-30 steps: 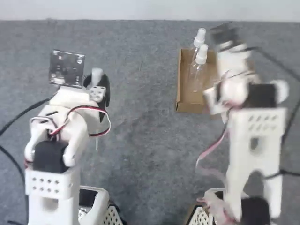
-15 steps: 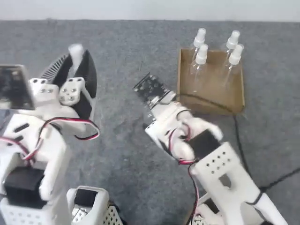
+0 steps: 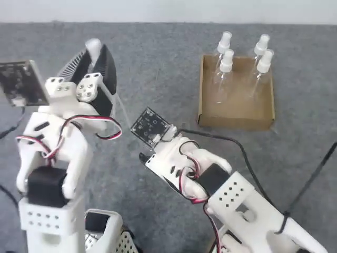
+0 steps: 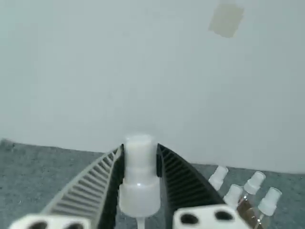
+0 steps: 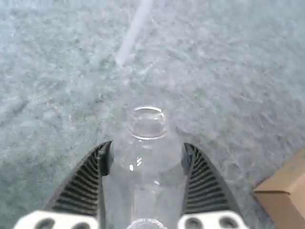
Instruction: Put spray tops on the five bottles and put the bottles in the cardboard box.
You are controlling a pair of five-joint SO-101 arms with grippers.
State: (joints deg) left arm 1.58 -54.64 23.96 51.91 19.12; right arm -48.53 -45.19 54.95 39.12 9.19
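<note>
My left gripper (image 4: 139,150) is shut on a white spray top (image 4: 139,176), held in the air with its thin dip tube (image 3: 122,112) slanting down toward the right arm (image 3: 184,163). My right gripper (image 5: 147,150) is shut on a clear bottle (image 5: 145,162) whose neck (image 5: 147,121) is open and has no top. The dip tube's end (image 5: 135,28) hangs just beyond that neck. The cardboard box (image 3: 208,113) lies at the back right and holds several bottles with spray tops (image 3: 226,60).
Grey carpet (image 3: 158,63) covers the table. A pale wall runs along the far edge. Cables (image 3: 316,174) trail across the right side. The box corner (image 5: 286,191) lies close beside my right gripper.
The right arm swung from over the box to the middle of the table, near the left arm. The left gripper rose and tilted up with the spray top.
</note>
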